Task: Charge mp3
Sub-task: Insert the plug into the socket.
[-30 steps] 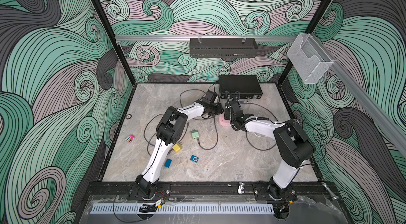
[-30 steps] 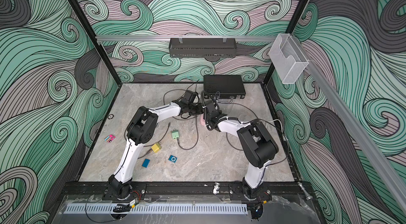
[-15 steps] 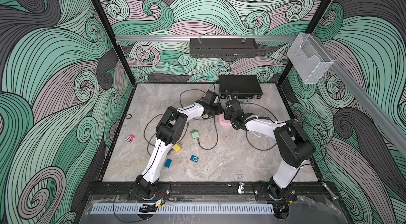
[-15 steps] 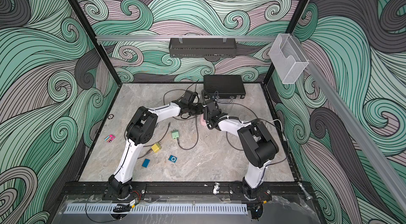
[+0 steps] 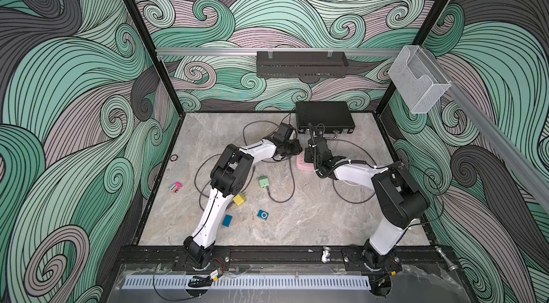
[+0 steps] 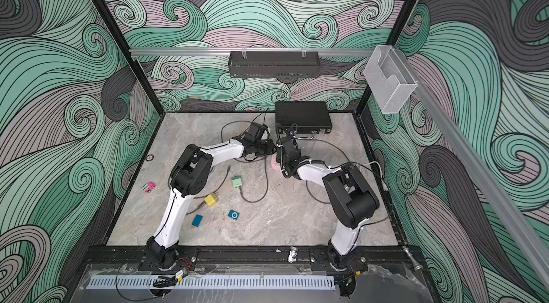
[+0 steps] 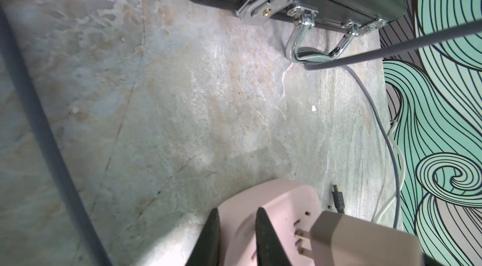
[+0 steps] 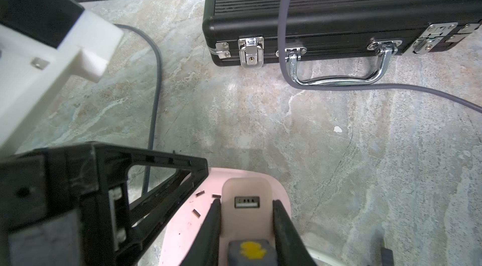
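Observation:
The mp3 (image 5: 263,215) is a small blue square player lying alone near the table's front, seen in both top views (image 6: 233,215), far from both grippers. At mid-table a pink power strip (image 5: 302,164) lies flat. My left gripper (image 7: 238,210) is shut on the strip's edge (image 7: 276,199). My right gripper (image 8: 246,201) is shut on a beige USB charger (image 8: 245,189) that stands on the strip. In the left wrist view the charger's (image 7: 365,241) prongs (image 7: 302,233) sit partly in the strip's slots, with bare metal still showing.
A black case (image 5: 325,115) with a chrome handle stands behind the strip. Grey cables loop over the table, and a loose cable plug (image 7: 338,197) lies beside the strip. A green adapter (image 5: 263,181), a yellow adapter (image 5: 239,199) and a blue block (image 5: 228,220) lie front left.
The left jaws have narrowed a little on the strip. Both arms stay almost where they were.

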Controlling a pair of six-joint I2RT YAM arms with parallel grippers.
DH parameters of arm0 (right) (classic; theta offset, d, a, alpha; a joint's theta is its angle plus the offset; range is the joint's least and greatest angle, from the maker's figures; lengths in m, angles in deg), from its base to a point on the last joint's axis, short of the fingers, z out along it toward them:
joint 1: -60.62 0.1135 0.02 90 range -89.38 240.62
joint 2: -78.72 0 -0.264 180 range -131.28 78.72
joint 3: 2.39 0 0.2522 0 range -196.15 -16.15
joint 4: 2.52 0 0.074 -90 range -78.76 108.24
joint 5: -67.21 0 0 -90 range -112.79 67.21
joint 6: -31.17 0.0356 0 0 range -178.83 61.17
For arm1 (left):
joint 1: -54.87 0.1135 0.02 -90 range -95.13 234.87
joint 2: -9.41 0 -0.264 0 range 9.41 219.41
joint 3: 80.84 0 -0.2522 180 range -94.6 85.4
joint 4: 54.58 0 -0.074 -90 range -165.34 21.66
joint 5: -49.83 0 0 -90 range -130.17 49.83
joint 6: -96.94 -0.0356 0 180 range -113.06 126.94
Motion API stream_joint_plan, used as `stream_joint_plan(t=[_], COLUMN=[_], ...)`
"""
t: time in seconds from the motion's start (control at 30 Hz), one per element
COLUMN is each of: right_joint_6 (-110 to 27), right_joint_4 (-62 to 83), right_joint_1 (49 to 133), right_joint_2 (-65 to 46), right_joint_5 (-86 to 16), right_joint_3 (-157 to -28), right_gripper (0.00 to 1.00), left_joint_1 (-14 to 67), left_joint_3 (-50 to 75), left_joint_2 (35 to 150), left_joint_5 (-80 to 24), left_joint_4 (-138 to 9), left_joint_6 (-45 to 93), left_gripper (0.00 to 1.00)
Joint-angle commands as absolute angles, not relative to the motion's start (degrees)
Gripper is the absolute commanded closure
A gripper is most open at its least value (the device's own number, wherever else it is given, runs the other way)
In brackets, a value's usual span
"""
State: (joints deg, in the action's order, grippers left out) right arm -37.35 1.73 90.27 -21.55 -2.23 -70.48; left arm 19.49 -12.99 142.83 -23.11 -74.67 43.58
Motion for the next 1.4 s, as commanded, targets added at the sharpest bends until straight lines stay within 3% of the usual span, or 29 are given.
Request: stream_joint_plan(t=[0.0,0.53,1.37], right_joint_6=[-37.8,-41.8,-42.1], right_joint_4=[6.4,-4.0,-7.9], right_joint_1=[89.3,89.0,87.4], right_joint_2=[-22.3,-20.3,-18.1], right_joint_5=[-3.7,-7.0,-7.1], right_joint_3=[-67.9,-64.1,-63.4], right_gripper=[1.00,1.00,1.00], left_joint_1=[17.4,17.3,17.3], left_joint_3=[-10.8,-9.5,-9.3], left_joint_2=[142.4,142.5,142.3], left_joint_5=[-22.4,-22.4,-23.4], left_joint_4=[-79.9,-79.1,-79.5], left_joint_6=[43.5,43.9,43.9], left_gripper=[0.78,0.79,0.79])
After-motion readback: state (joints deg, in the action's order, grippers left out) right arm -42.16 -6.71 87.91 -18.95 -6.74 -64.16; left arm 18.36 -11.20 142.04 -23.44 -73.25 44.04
